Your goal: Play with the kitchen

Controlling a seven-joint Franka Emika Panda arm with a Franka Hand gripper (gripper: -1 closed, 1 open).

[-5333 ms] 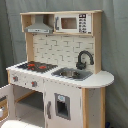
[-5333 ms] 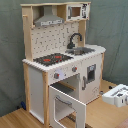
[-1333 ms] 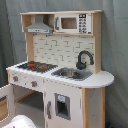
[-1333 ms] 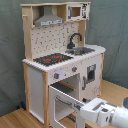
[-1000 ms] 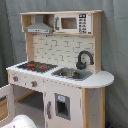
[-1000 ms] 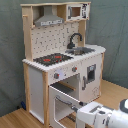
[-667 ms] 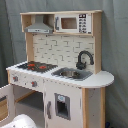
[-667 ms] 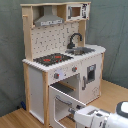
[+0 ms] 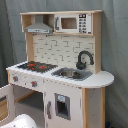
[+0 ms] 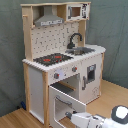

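Both exterior views show the kitchen [image 9: 65, 75] [image 10: 65, 60] on wood flooring [image 10: 115, 92] before grey curtain [image 10: 112, 30].

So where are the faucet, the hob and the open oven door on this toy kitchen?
faucet [image 9: 85, 58]: first exterior view, on its black curved neck.
hob [image 10: 52, 59]: second exterior view, on the black-red cooking surface.
oven door [image 10: 65, 104]: second exterior view, on the opened door's panel.

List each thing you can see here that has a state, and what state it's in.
Oven door: swung open, seen in the second exterior view.
Cupboard door under the sink: shut.
Hob: nothing on it.
Sink: looks empty.
Microwave door: shut.
Arm: low in front of the open oven.
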